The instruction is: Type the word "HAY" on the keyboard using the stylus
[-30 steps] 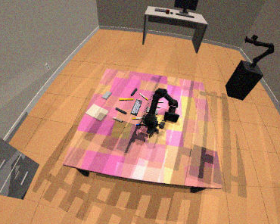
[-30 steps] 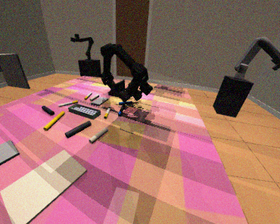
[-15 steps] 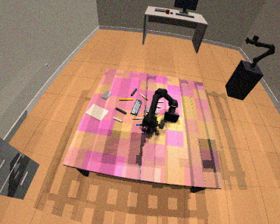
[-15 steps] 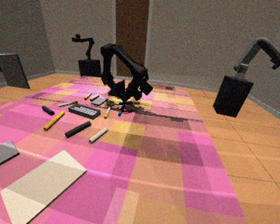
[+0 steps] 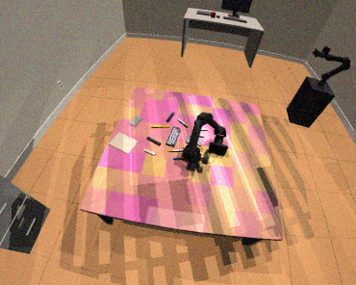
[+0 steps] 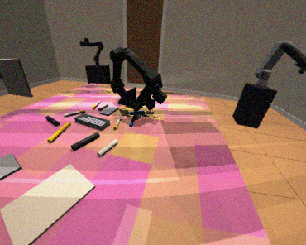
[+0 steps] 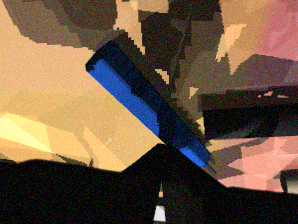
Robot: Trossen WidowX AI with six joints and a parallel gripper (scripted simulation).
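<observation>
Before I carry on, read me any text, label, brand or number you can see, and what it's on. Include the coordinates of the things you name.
None can be read in any view.
Keyboard (image 5: pixel 173 137) (image 6: pixel 92 121): key legends too small and blurred to read.
Blue stylus-like stick (image 7: pixel 125 100): no lettering visible on the side shown.
White sheet (image 5: pixel 123 142) (image 6: pixel 45 204): no writing visible.

We see a white stick (image 5: pixel 149 152) (image 6: pixel 107 147) and a thick black stick (image 5: pixel 153 141) (image 6: pixel 85 141) near the fingers (image 5: pixel 193 165) (image 6: pixel 145 103) — a cream pad (image 5: pixel 123 142) (image 6: pixel 48 203) and a small grey pad (image 5: pixel 136 121) (image 6: pixel 6 166) lie farther from them. Well apart from them, we find a monitor (image 5: pixel 236 6) on a white desk (image 5: pixel 192 15) — and a grey cabinet (image 5: pixel 7 193).
</observation>
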